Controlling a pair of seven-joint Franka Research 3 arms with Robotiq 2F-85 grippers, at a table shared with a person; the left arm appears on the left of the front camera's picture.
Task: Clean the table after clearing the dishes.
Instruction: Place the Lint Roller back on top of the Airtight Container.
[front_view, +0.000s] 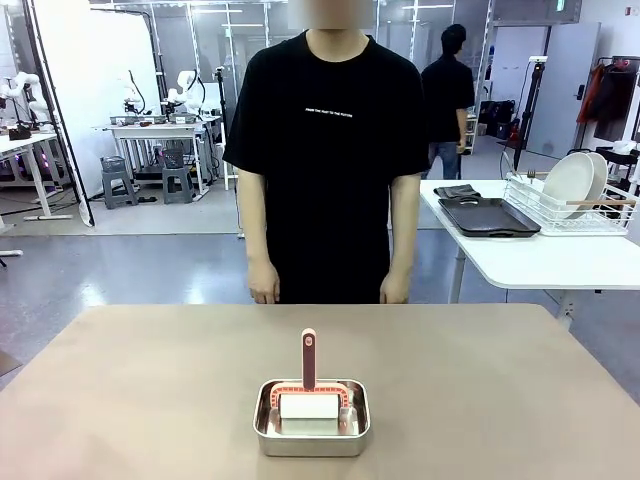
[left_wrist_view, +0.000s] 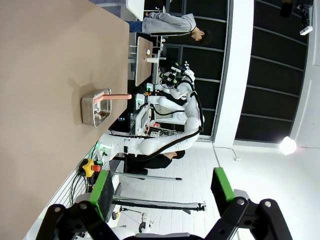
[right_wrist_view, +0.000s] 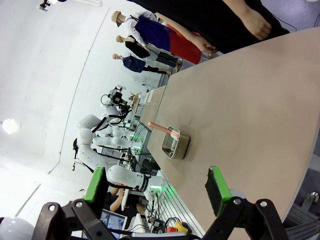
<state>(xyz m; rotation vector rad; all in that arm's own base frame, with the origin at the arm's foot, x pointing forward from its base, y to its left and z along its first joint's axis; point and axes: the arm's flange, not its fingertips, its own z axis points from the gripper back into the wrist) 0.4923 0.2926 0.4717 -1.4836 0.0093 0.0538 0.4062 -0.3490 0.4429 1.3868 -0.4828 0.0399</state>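
Steel pan (front_view: 311, 418) with brush rests on matte beige table (front_view: 150, 400).

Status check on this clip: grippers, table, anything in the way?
Left gripper open, right gripper open, both holding nothing. Table has no dishes on it. Steel pan with brush sits near the robot's edge. Person stands at far edge.

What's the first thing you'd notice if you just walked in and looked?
A shiny steel pan near the robot's edge of the big tan table, with a pink-handled brush standing up out of it. A person in a black shirt stands at the far side, hands hanging down. On the white side table sit a dark tray and white plates in a rack.
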